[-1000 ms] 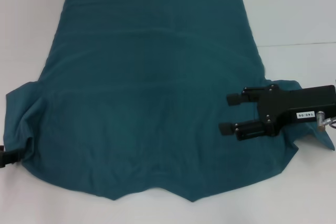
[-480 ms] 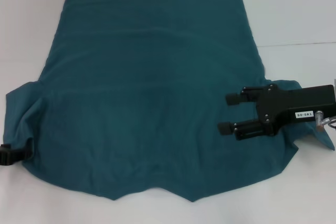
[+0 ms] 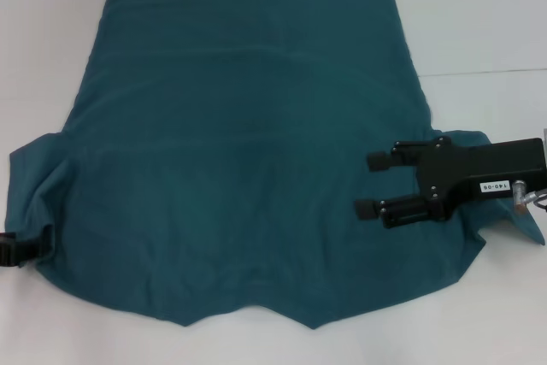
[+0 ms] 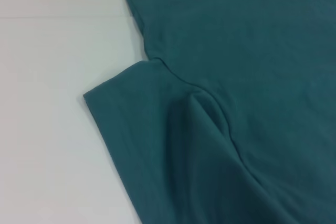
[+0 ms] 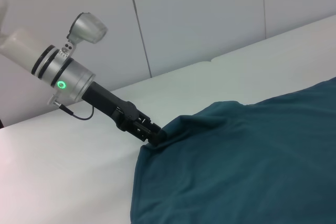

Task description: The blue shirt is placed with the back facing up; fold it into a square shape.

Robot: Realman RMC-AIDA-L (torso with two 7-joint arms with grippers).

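This looks like a robot lab. A white bench (image 3: 479, 6) fills the scene. Plain white wall panels (image 5: 199, 19) stand behind it.

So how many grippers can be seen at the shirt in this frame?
2. The right gripper hovers over the plain dark teal-blue short-sleeved fabric T-shirt near its right sleeve, jaws open. The left gripper sits at the left sleeve's edge, its tip partly hidden by cloth.
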